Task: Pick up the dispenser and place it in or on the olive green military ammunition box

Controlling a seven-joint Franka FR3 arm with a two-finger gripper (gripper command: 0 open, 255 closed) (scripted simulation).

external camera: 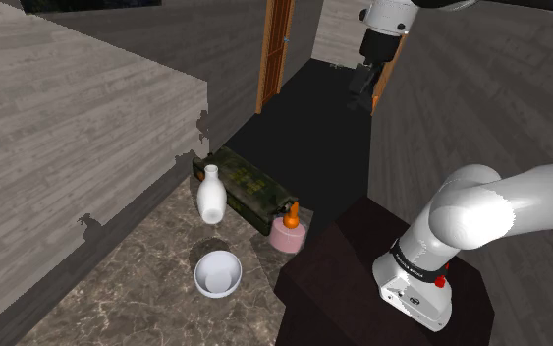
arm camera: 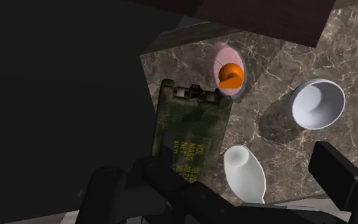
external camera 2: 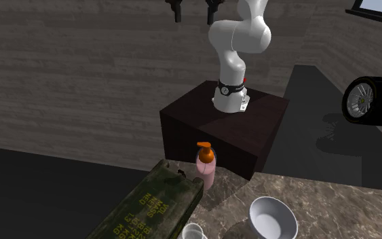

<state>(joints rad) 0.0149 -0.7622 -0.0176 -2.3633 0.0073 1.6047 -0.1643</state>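
Nothing of the task appears to be done yet. The pink dispenser (external camera: 288, 232) with the orange pump stands upright on the marble surface (external camera: 146, 285), just beside the short end of the olive green ammunition box (external camera: 249, 187), whose lid is closed. The gripper (external camera: 362, 84) hangs high above these things, and its fingers (arm camera: 339, 175) stand apart and hold nothing. A white vase (external camera: 211, 195) and a white bowl (external camera: 217, 273) stand near the box. The approach, the grasp, the lift and the placing on the box are all left to do.
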